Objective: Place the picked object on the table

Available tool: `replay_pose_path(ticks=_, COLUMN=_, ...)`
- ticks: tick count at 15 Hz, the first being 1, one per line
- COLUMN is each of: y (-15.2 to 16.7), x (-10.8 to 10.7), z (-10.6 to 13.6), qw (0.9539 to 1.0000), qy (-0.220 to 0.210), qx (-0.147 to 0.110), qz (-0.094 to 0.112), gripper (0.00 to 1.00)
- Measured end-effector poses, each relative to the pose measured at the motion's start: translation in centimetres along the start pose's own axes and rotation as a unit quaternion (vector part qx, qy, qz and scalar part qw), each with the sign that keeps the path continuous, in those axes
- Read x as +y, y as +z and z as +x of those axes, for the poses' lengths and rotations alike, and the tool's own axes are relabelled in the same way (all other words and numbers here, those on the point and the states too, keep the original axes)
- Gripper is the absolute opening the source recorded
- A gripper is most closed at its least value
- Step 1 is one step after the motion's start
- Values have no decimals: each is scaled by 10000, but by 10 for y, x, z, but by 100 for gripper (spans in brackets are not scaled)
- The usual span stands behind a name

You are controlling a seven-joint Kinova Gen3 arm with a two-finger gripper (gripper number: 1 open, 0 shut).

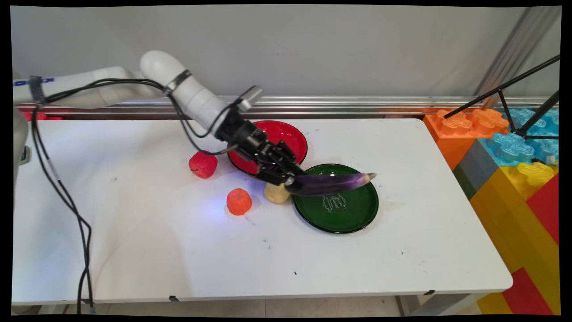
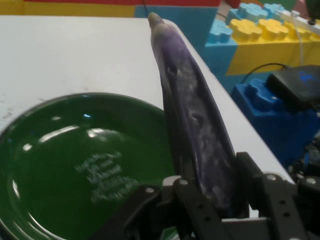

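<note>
My gripper is shut on the thick end of a long purple eggplant, which sticks out to the right, held just above the green plate. In the hand view the eggplant runs up from between the fingers, with the green plate below and to its left. A pale yellow potato lies on the table right under the gripper, beside the green plate's left rim.
A red plate lies behind the gripper. A red apple-like fruit and an orange fruit sit to the left. Large coloured building blocks stand off the table's right edge. Black cables hang at left.
</note>
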Motion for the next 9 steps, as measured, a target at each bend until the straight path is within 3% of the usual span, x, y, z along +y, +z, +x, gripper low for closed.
replay_pose_path(ticks=9, y=-62, x=46, z=-40, qw=9993, qy=-10, qx=-171, qz=-326, gripper=0)
